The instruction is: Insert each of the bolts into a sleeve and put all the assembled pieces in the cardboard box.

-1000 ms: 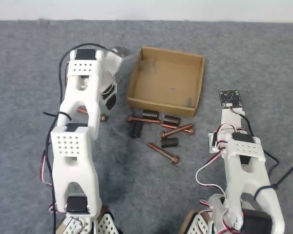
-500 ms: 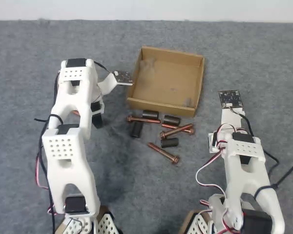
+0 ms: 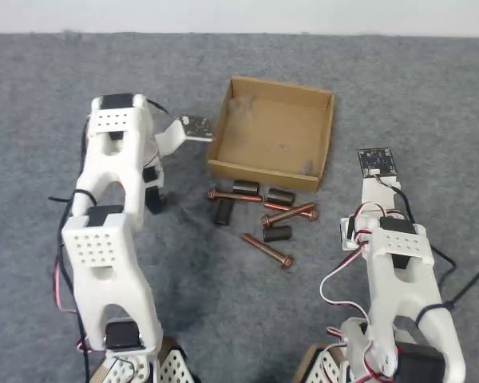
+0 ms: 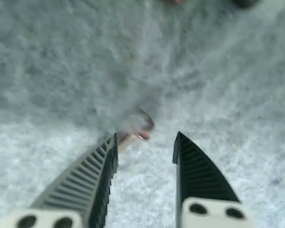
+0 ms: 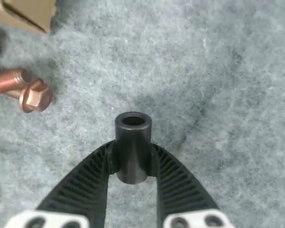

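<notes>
My left gripper (image 4: 146,137) hangs open over the grey carpet, with a copper bolt (image 4: 135,130) lying at the tip of one finger (image 4: 102,173). In the high view that arm stands left of the cardboard box (image 3: 327,136), its dark fingers (image 3: 153,198) pointing down. The right gripper (image 5: 132,153) is shut on a black sleeve (image 5: 133,145), held upright with the bore showing. Between the arms lie four bolts (image 3: 234,195) (image 3: 289,213) (image 3: 267,250) and several loose sleeves (image 3: 223,211) (image 3: 277,234) (image 3: 245,187).
The box's floor (image 3: 271,140) is bare. One box corner (image 5: 28,12) and a bolt head (image 5: 34,96) appear in the right wrist view, beyond the held sleeve. Open carpet (image 3: 431,104) spreads to the right of the box and in front of the pile.
The left arm has swung left and back from the box's corner, and its gripper has moved over the bolt at the left. The right arm has not moved.
</notes>
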Controlling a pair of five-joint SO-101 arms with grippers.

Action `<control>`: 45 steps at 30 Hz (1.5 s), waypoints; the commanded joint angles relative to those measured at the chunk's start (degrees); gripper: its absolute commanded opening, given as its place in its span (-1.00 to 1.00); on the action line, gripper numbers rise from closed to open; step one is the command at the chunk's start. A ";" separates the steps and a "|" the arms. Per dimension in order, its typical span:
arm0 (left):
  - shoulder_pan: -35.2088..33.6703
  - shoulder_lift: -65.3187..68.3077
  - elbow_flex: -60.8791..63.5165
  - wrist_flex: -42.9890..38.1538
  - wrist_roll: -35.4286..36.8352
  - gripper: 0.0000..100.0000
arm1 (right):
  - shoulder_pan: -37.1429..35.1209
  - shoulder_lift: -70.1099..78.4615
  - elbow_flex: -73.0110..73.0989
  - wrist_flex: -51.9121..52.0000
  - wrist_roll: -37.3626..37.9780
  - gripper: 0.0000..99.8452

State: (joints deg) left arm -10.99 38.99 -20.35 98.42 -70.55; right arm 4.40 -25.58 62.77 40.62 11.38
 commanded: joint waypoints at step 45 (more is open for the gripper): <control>8.79 -0.79 -5.67 2.29 54.68 -0.92 | -0.48 -0.40 -0.35 -1.27 1.32 -0.99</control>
State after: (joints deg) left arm -3.25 41.19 -22.20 97.71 -31.87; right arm 4.40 -25.58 62.77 40.62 11.74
